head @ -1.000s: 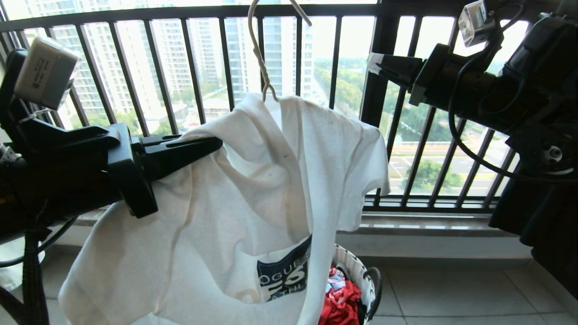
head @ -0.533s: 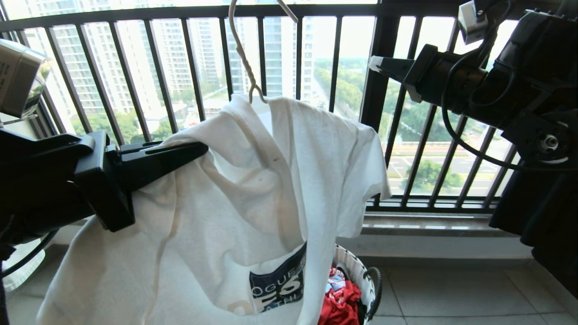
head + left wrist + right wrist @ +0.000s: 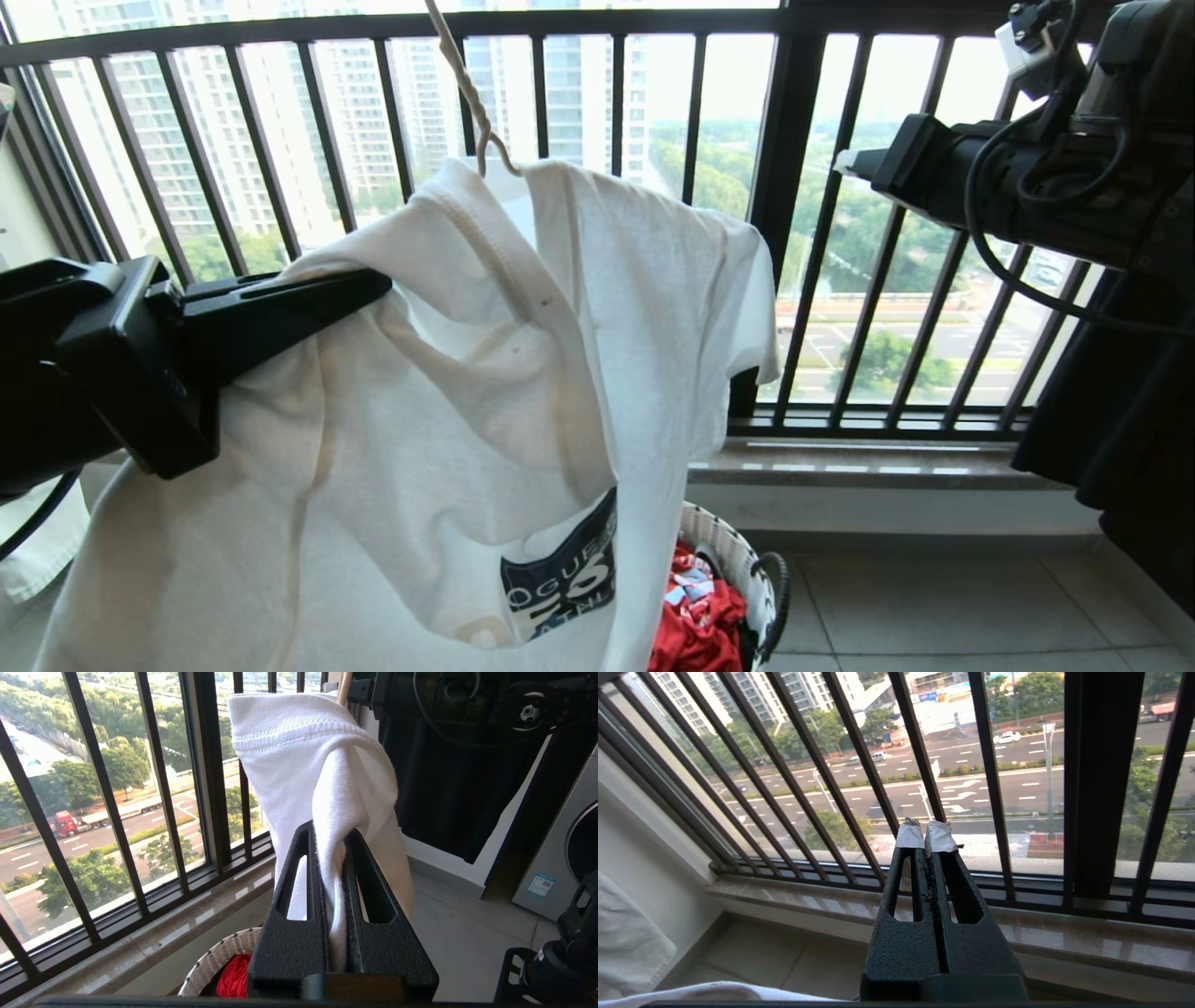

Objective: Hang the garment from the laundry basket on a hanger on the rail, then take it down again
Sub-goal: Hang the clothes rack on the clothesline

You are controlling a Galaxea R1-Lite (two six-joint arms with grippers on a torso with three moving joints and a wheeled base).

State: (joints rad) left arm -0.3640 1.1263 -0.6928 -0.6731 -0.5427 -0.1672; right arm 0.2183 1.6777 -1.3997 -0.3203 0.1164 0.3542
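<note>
The white garment (image 3: pixel 467 373), a T-shirt with a navy chest graphic, hangs on the thin beige hanger, whose twisted neck (image 3: pixel 464 89) runs out of the head view's top. My left gripper (image 3: pixel 373 280) is shut on a fold of the shirt's shoulder. In the left wrist view that fold (image 3: pixel 317 756) is pinched between the black fingers of the left gripper (image 3: pixel 332 833). My right gripper (image 3: pixel 845 161) is shut on nothing, apart from the shirt on its left, its taped tips toward the railing (image 3: pixel 927 835). Below the shirt stands the laundry basket (image 3: pixel 738 560). The rail is out of view.
The black barred window railing (image 3: pixel 794 187) and its stone sill (image 3: pixel 887 457) run close behind the shirt. A red garment (image 3: pixel 700 625) lies in the basket. Dark cloth (image 3: pixel 1120 448) hangs at the far right, and a washing machine (image 3: pixel 570 858) stands on the tiled floor.
The shirt, hanger and left gripper have shifted left and upward, the hanger's hook leaving the top of the picture. The right gripper has drawn back to the right and turned.
</note>
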